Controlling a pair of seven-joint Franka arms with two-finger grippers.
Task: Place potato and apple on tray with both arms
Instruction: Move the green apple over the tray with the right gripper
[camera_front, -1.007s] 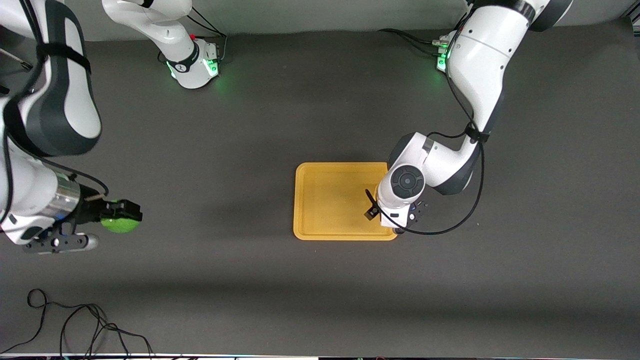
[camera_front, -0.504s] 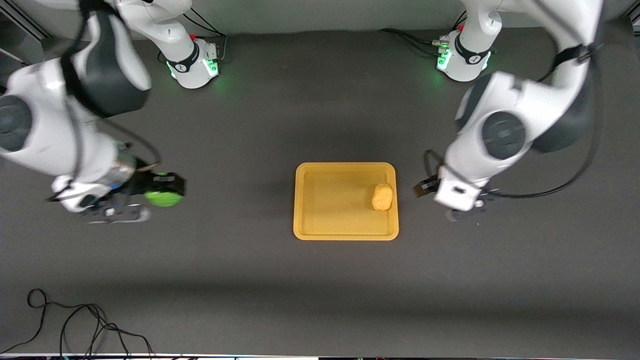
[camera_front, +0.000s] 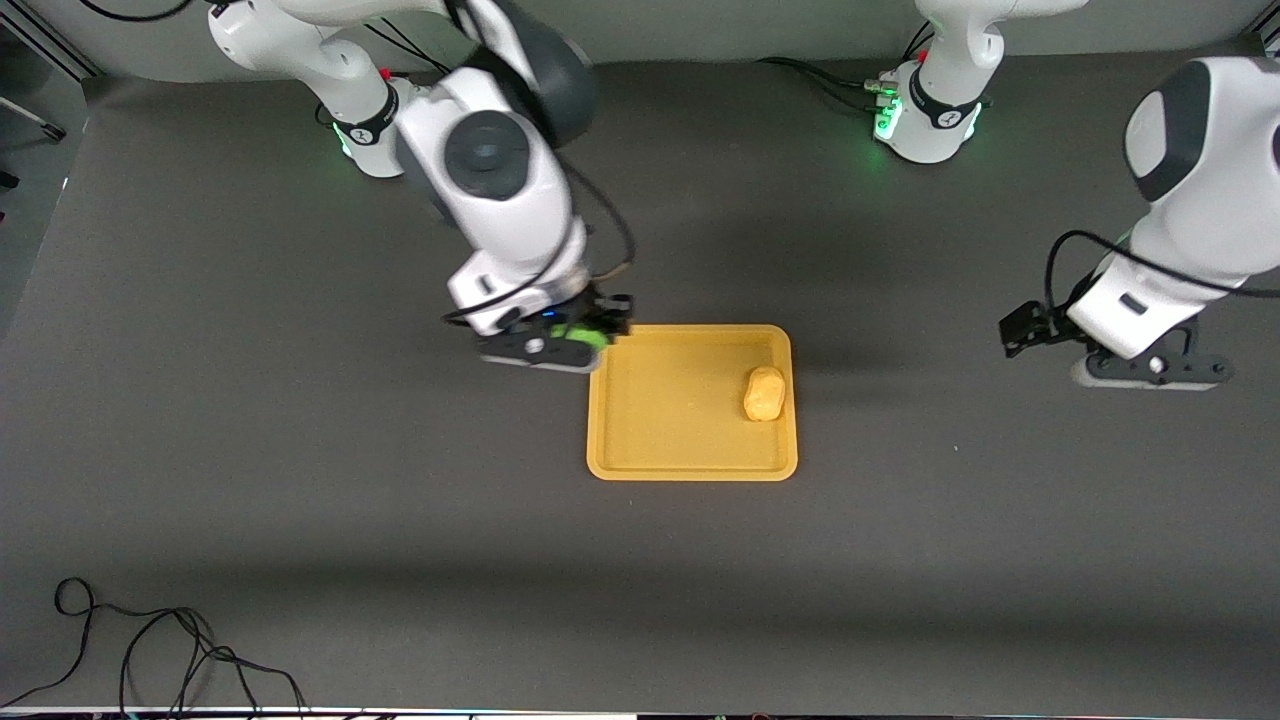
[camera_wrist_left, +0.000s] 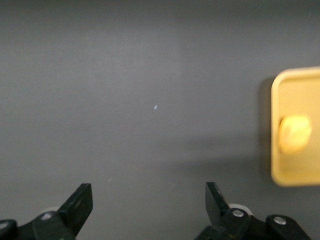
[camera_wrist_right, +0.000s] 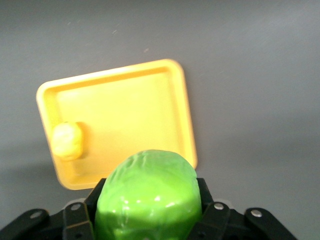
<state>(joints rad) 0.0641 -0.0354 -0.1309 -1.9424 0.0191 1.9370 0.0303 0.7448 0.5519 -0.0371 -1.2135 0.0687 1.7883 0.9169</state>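
Note:
The yellow-orange tray (camera_front: 650, 400) lies mid-table. The potato (camera_front: 764, 393) lies in it, by the rim toward the left arm's end; it also shows in the left wrist view (camera_wrist_left: 294, 133) and the right wrist view (camera_wrist_right: 67, 141). My right gripper (camera_front: 590, 335) is shut on the green apple (camera_wrist_right: 147, 196) and holds it in the air over the tray's corner toward the right arm's end. In the front view only a sliver of the apple (camera_front: 588, 337) shows. My left gripper (camera_wrist_left: 149, 202) is open and empty, up over bare table off the tray's (camera_wrist_left: 300, 90) left-arm end.
Black cables (camera_front: 150, 650) lie on the table near the front camera at the right arm's end. The two arm bases (camera_front: 385, 125) stand along the table's robot edge. Dark mat surrounds the tray (camera_wrist_right: 120, 115).
My right gripper has carried the apple from the right arm's end of the table to the tray's corner. My left gripper has let go of the potato and drawn away from the tray.

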